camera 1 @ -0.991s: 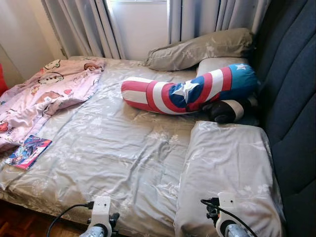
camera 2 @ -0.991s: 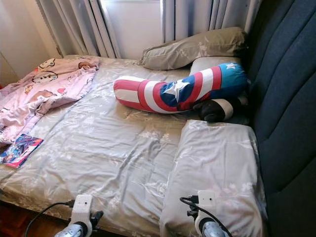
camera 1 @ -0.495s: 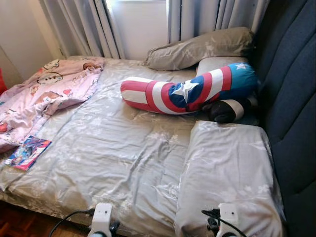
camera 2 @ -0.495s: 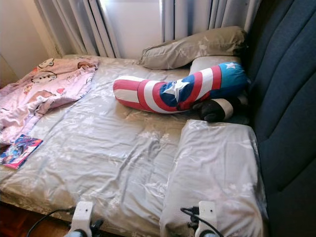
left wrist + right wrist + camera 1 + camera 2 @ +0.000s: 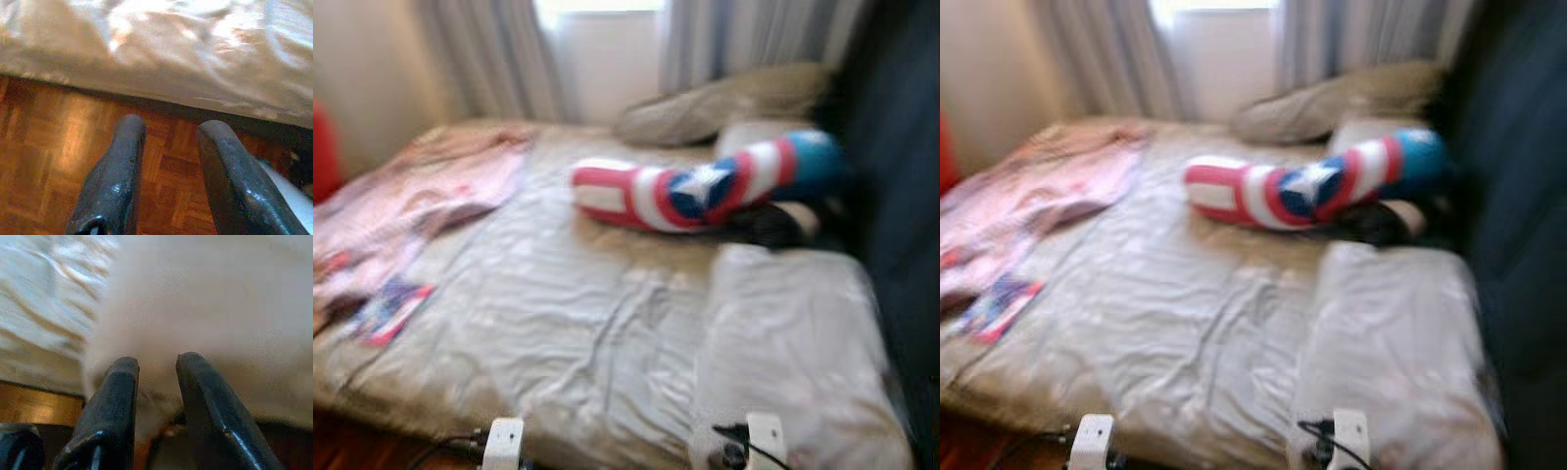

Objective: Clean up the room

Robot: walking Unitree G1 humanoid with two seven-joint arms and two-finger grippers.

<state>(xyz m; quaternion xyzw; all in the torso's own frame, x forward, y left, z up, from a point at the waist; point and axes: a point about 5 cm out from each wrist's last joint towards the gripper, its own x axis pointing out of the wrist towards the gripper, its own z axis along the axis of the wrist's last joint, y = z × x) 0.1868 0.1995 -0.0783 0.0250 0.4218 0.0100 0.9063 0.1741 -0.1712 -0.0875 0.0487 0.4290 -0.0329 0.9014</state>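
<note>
Left gripper (image 5: 168, 129) and right gripper (image 5: 156, 364) hang empty at the bed's (image 5: 578, 323) near edge, fingers slightly apart. Three pillows, one bolster (image 5: 695, 191), one book (image 5: 386, 311).

Left gripper (image 5: 168, 129): fingers slightly parted, empty, held low. Right gripper (image 5: 157, 364): fingers slightly parted, empty, low.

Grey curtains (image 5: 499, 59) and a bright window (image 5: 607, 49) behind the bed, dark blue padded headboard (image 5: 901, 196) along the bed's right side, cream wall (image 5: 372, 88) left of the curtains, wood parquet floor (image 5: 58, 161) below the bed's edge
</note>
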